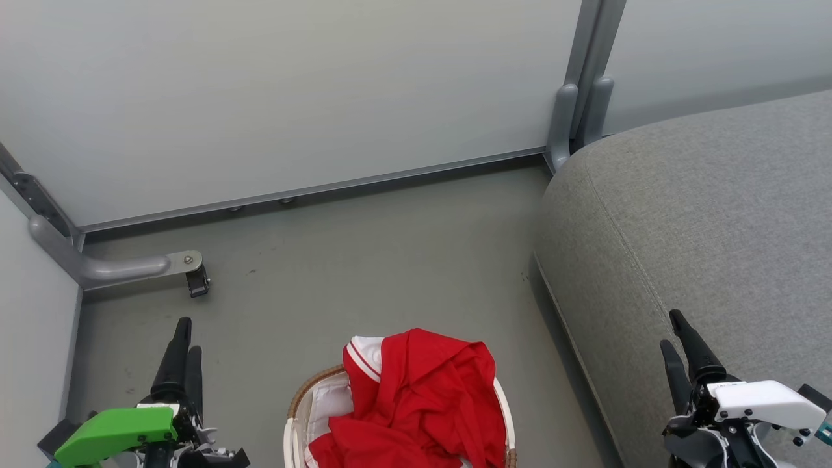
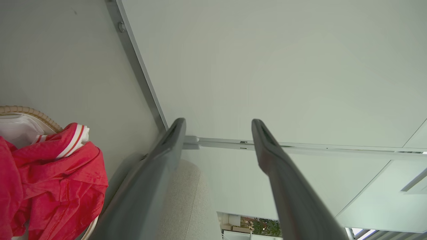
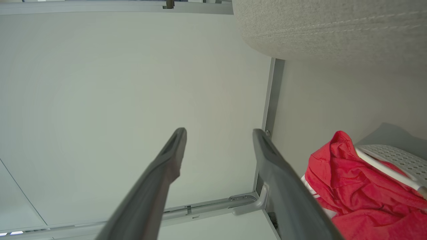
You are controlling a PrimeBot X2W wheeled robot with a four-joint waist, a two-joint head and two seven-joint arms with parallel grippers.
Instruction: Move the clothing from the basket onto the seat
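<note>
The clothing is a bright red heap with white striped trim, piled in the basket at the bottom centre of the head view. The grey seat fills the right side, its edge just right of the basket. My left gripper stands over the floor to the left of the basket, and its jaws are open and empty. My right gripper is over the seat's front part, also open and empty. In the left wrist view the clothing lies left of my open fingers. The right wrist view has the clothing right of my gripper.
Pale partition walls close off the back and the left. A grey metal foot with a small caster juts out from the left corner. A grey post stands at the seat's far corner. Grey floor lies between basket and wall.
</note>
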